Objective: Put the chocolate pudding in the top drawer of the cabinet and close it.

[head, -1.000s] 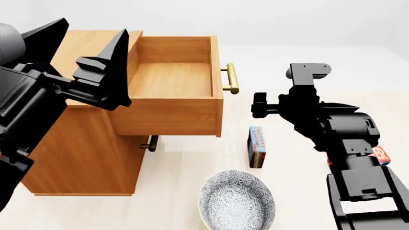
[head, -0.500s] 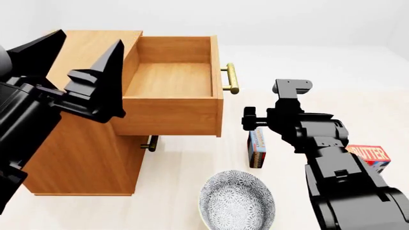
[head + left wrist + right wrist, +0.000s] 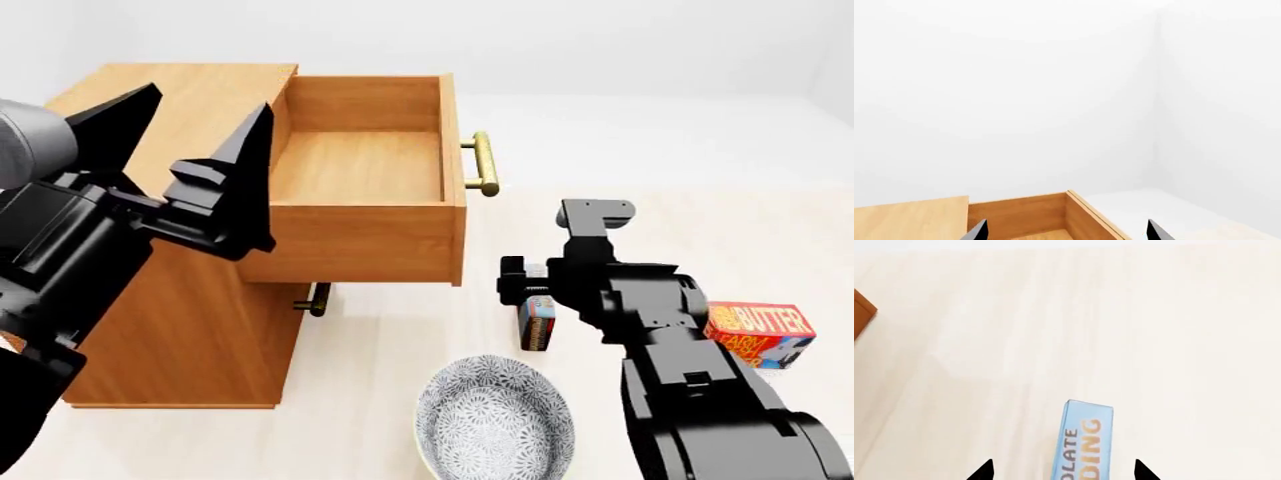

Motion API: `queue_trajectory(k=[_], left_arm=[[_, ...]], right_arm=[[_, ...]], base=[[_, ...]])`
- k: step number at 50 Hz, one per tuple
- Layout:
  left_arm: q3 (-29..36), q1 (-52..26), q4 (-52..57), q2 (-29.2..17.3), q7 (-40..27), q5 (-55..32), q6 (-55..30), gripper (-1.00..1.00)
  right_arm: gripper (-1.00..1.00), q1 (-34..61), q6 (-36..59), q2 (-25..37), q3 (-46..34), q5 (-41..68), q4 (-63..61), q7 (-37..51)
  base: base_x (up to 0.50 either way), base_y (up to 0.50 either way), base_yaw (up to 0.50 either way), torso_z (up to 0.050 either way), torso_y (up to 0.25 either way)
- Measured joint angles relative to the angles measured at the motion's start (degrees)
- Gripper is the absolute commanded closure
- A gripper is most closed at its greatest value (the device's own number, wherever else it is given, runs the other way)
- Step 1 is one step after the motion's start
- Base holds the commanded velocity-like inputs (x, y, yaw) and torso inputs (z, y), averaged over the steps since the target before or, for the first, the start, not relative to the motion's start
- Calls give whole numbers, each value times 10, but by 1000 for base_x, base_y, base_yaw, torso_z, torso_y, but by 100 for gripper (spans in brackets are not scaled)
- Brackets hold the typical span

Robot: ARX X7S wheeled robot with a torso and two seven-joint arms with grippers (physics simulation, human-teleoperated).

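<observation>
The chocolate pudding [image 3: 1082, 440] stands on its thin edge on the pale floor, light blue edge up, in front of the cabinet [image 3: 160, 320]. My right gripper [image 3: 1063, 471] is open and points down over it, one fingertip on each side, not touching. In the head view the right wrist hides part of the pudding [image 3: 538, 322]. The top drawer [image 3: 358, 165] is pulled out and empty, its brass handle [image 3: 483, 163] facing the right arm. My left gripper [image 3: 207, 100] hangs open above the cabinet top, beside the drawer [image 3: 1021, 216], holding nothing.
A red-orange butter box [image 3: 761, 333] lies on the floor to the right of the right arm. A patterned grey bowl [image 3: 494, 420] sits on the floor near the view's bottom edge. The lower drawer's small brass handle [image 3: 318, 298] shows under the open drawer.
My right arm has come down and toward the pudding, now covering part of it in the head view and uncovering the butter box. The left arm shifted slightly; the drawer stayed open.
</observation>
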Motion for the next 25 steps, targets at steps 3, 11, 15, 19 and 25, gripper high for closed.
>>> queue_trajectory(k=[3, 11, 15, 19, 25], left_arm=[[1, 3, -3, 2, 2, 2, 1, -100], [2, 9, -6, 4, 5, 4, 4, -100], [2, 11, -7, 4, 5, 4, 4, -100], [2, 12, -5, 3, 5, 4, 4, -100], [1, 12, 2, -2, 3, 1, 2, -100]], right_arm=[[-100, -3, 2, -1, 9, -9, 1, -2], [-100, -10, 5, -3, 33, -32, 2, -5], [-100, -14, 5, -5, 44, -43, 2, -5], [-100, -17, 5, -6, 54, -52, 2, -3], [-100, -21, 4, -7, 68, -66, 3, 0]], base=[[0, 0, 0, 0, 0], [0, 0, 0, 0, 0], [0, 0, 0, 0, 0], [0, 0, 0, 0, 0], [0, 0, 0, 0, 0]])
